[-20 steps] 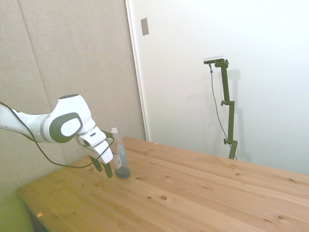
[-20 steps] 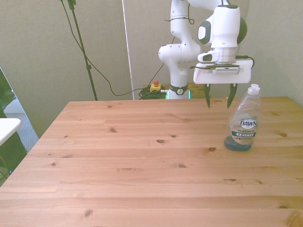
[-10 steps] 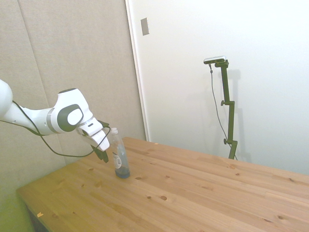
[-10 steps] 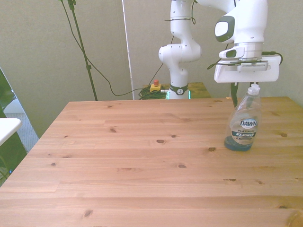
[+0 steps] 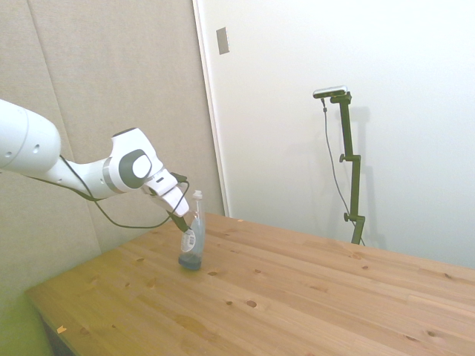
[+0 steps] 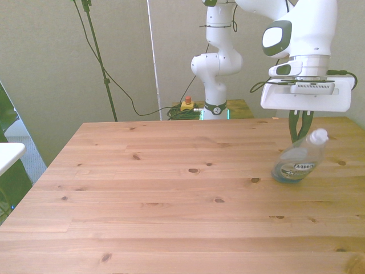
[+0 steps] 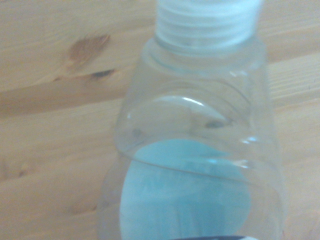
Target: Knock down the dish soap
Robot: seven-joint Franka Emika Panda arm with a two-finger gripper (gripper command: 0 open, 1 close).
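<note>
The dish soap (image 6: 297,164) is a clear bottle with a white cap, a pale label and blue liquid low down. It stands near the table edge at the front view's right. It is tilted, with its cap leaning toward the front view's right and its base still on the wood. My gripper (image 6: 300,131) is right behind the bottle's upper part and against it. In the side view the dish soap (image 5: 191,243) leans away from the gripper (image 5: 182,222). The wrist view is filled by the bottle's neck and shoulder (image 7: 200,150).
The wooden table (image 6: 171,188) stretches wide toward the front view's left. The bottle is close to the table's edge at the front view's right. A wall panel stands behind the arm in the side view.
The gripper has moved from beside the bottle to right behind it and pushed on its top. The bottle, upright before, now leans over.
</note>
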